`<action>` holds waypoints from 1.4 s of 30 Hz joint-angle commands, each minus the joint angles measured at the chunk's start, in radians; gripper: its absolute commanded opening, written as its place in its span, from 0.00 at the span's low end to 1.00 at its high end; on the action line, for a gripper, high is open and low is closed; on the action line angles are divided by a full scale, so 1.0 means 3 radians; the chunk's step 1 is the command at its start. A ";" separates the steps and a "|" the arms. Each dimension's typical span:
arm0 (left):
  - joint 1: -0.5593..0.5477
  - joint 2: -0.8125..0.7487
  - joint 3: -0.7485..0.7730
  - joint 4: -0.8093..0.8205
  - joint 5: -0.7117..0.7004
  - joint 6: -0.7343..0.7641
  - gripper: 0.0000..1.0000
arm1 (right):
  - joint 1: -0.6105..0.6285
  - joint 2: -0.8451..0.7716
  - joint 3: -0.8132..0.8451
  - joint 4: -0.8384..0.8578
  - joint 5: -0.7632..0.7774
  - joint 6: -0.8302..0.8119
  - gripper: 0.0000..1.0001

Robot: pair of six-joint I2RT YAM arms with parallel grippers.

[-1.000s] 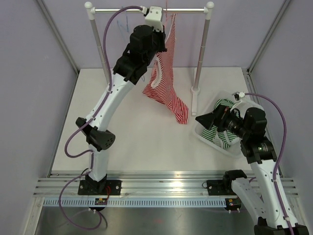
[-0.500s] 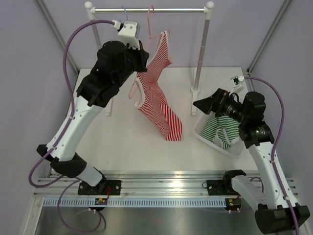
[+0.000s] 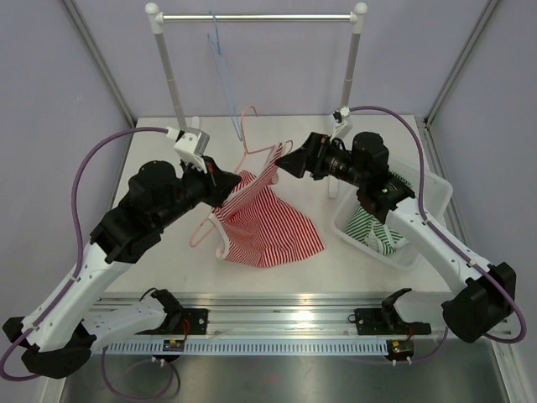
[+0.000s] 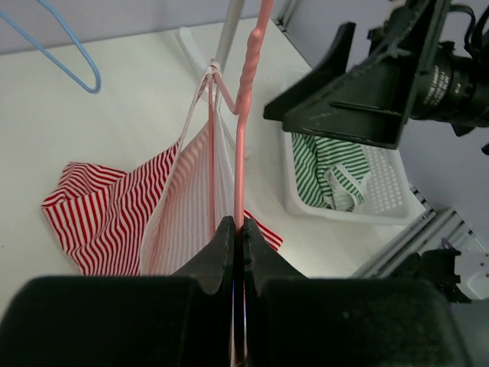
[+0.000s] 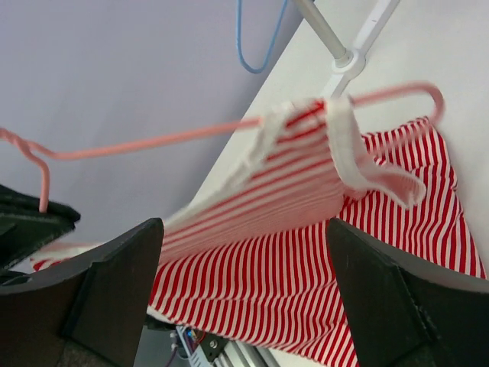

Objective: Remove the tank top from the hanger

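Your red-and-white striped tank top (image 3: 273, 227) hangs by its white-edged straps from the pink hanger (image 3: 250, 134). Its lower half is spread on the table (image 3: 336, 270), mid-table between the arms. The left wrist view shows your left gripper (image 4: 236, 229) clenched on the hanger's wire, a grip the overhead view leaves unclear. Your right gripper (image 5: 244, 287) gapes wide, grasping nothing, near the strap end. Its wrist view shows a strap looped over the hanger's shoulder. Overhead you see the blue hanger (image 3: 222, 63) hooked on the rail (image 3: 277, 17)
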 commanded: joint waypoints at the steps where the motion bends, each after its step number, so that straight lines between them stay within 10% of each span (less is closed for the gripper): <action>1: -0.0039 -0.0142 -0.0254 0.0435 0.0315 -0.0168 0.00 | 0.0174 0.0199 0.0246 0.0050 0.0651 -0.0236 0.93; 13: -0.0044 -0.0306 -0.0362 0.0425 0.0311 -0.0188 0.00 | 0.0343 0.0528 0.0303 -0.0119 0.0942 -0.0456 0.52; 21: -0.0044 -0.0260 -0.0337 0.0389 0.0223 -0.0193 0.00 | 0.0343 0.0339 0.0017 0.0233 0.0769 -0.0297 0.83; 42: -0.0055 -0.0403 -0.0439 0.0528 0.0142 -0.0342 0.00 | 0.0348 0.0215 -0.0428 0.0827 0.0436 0.0040 0.80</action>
